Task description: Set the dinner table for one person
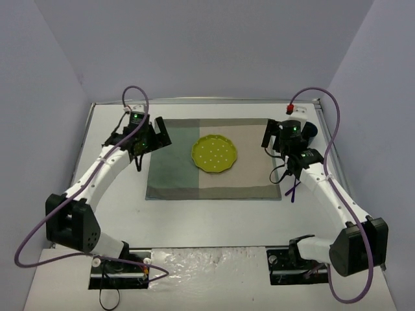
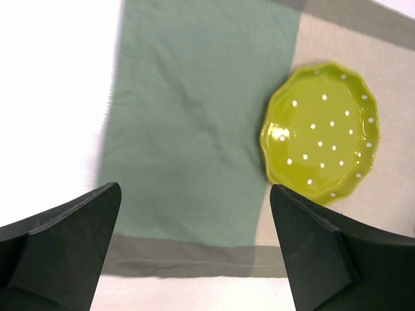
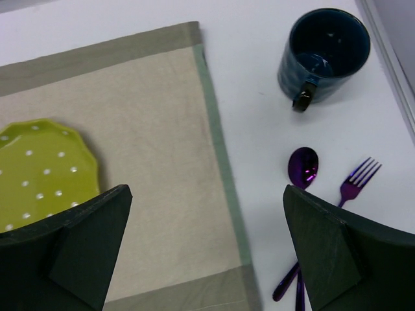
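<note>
Currently nothing is held, so the risks all lie in your next pick. The white surface (image 1: pixel 214 220), the dinner table being set, fills the scene under both arms.

At far left, the left fingers (image 2: pixel 65 246) are spread wide and empty, hovering over the green half of a two-tone cloth mat (image 1: pixel 175 175). If you bring them down low here, a fingertip could catch the cloth and bunch it, and that would probably drag whatever rests on it.

In the middle, a yellow-green dotted plate (image 1: pixel 214 154) sits on the mat, across the seam between the green and beige halves. Any tug on the cloth would likely shift it off centre.

Further right, the right fingers (image 3: pixel 78 246) are also spread wide and empty, above the mat's right edge.

Beyond that edge, on the bare surface, a dark blue mug (image 3: pixel 324 55) stands upright near the metal rail. A pinch on one side of its rim could tip it or push it against the rail.

Nearer the arm lie a purple spoon (image 3: pixel 303 167) and, just to its right, a purple fork (image 3: pixel 353 184). Their handles converge behind one finger, and you cannot tell if they touch. Closing on one may sweep the other along, and thin, flat cutlery may slip from the grip.
</note>
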{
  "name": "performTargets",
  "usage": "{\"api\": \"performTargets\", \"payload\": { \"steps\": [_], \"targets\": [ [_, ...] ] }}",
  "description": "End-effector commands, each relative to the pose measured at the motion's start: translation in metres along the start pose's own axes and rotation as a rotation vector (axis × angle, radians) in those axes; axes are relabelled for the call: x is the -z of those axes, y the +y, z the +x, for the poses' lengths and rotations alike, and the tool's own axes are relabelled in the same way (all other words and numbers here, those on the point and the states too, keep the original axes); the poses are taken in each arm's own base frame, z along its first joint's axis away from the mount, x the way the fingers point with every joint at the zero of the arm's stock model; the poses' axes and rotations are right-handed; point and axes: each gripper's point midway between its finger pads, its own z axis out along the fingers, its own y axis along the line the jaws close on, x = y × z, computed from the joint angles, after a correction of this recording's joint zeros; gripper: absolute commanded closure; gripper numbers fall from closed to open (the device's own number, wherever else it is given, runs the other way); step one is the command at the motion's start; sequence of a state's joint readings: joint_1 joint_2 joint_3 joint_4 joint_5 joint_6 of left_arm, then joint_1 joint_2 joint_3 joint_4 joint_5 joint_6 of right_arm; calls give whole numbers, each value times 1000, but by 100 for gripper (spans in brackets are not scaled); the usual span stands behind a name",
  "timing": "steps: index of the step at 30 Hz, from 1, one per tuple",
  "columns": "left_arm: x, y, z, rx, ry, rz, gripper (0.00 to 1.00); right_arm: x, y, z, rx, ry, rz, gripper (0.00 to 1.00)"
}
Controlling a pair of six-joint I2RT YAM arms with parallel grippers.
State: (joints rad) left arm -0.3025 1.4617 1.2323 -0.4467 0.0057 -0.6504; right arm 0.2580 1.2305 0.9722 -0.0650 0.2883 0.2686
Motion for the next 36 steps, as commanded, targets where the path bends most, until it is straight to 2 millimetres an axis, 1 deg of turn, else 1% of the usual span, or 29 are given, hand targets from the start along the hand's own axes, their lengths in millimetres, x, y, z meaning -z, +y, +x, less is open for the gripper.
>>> {"api": "performTargets", "payload": {
  "steps": [1, 2, 3, 5, 7, 9, 11, 14, 16, 20, 22, 24, 27, 31, 36],
  "targets": [
    [51, 34, -37, -135, -55, -81, 3, -24, -32, -10, -20, -12, 129, 0],
    [58, 37, -45, -149, -61, -65, 3, -31, -39, -8, -57, 0, 135, 1],
    [62, 38, -47, -159, -54, -48, 3, -38, -45, -7, -81, 10, 147, 2],
    [64, 49, -49, -184, -53, -81, 3, -49, -59, -3, -100, 27, 194, 3],
    [66, 65, -53, -200, -85, -151, 3, -63, -72, 1, -105, 51, 253, 5],
    [60, 71, -49, -199, -97, -154, 3, -76, -84, 9, -109, 78, 297, 6],
    [53, 77, -41, -201, -75, -149, 3, -89, -91, 0, -135, 52, 317, 8],
    [54, 83, -39, -201, -66, -177, 3, -105, -92, 3, -139, 53, 322, 12],
    [55, 85, -38, -200, -73, -185, 3, -118, -103, 1, -163, 43, 344, 16],
    [59, 92, -40, -199, -93, -219, 3, -140, -107, 3, -158, 55, 357, 24],
    [60, 92, -40, -200, -94, -220, 3, -146, -110, 0, -174, 39, 358, 28],
    [58, 92, -39, -200, -87, -220, 3, -153, -116, 2, -185, 40, 370, 32],
    [56, 93, -38, -200, -78, -224, 3, -164, -119, 4, -186, 46, 368, 37],
    [55, 95, -37, -198, -80, -232, 3, -173, -120, 7, -167, 55, 367, 42],
    [53, 96, -36, -199, -73, -236, 3, -180, -124, 5, -156, 54, 370, 54]
  ]
}}
